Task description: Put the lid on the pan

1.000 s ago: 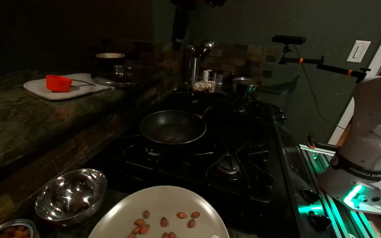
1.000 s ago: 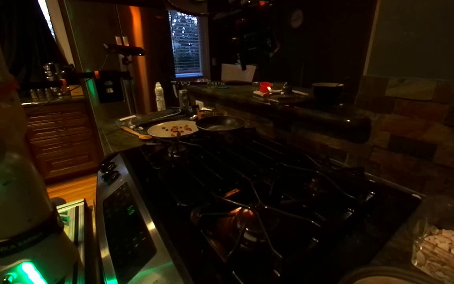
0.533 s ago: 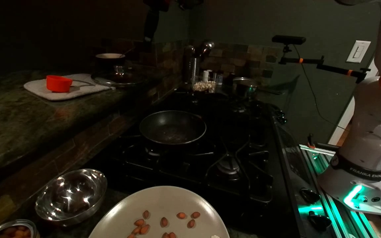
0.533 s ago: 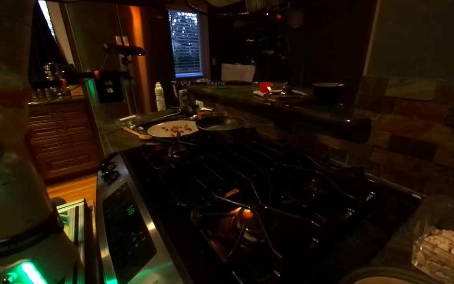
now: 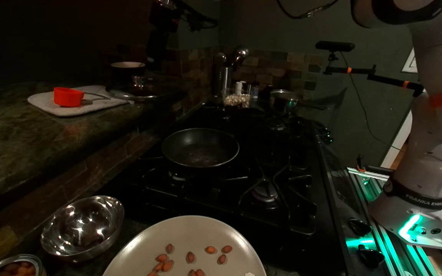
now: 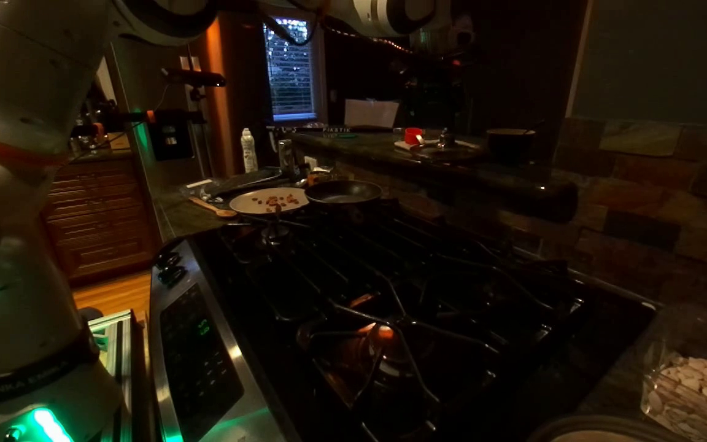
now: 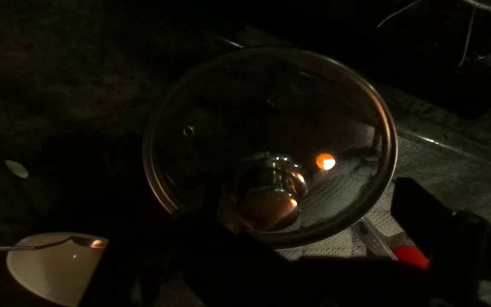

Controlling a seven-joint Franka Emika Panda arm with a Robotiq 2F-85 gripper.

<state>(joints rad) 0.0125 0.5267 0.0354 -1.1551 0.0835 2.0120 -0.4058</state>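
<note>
The lid [image 5: 136, 95], clear-domed with a silvery rim and knob [image 5: 138, 81], lies on the raised counter, partly on a white cloth. It also shows in an exterior view [image 6: 445, 149] and fills the middle of the wrist view [image 7: 271, 85]. The dark pan [image 5: 200, 147] sits on the stove, and shows in an exterior view [image 6: 344, 192]. My gripper [image 7: 311, 196] is open and empty above the lid, its fingers [image 7: 416, 200] wide apart with the knob between them, nearer the left one. In an exterior view my gripper [image 5: 152, 57] is a dark shape above the lid.
A red measuring cup [image 5: 68, 97] rests on the white cloth [image 5: 63, 109] beside the lid. A bowl with a spoon [image 5: 127, 65] stands behind the lid. A steel bowl [image 5: 83, 228] and a plate of nuts [image 5: 190, 234] are in front of the stove. A pot [image 5: 283, 101] stands at the back.
My gripper has moved left in an exterior view, from over the stove side to above the lid, and now hangs lower. More of the arm has come into both exterior views. Lid and pan have not moved.
</note>
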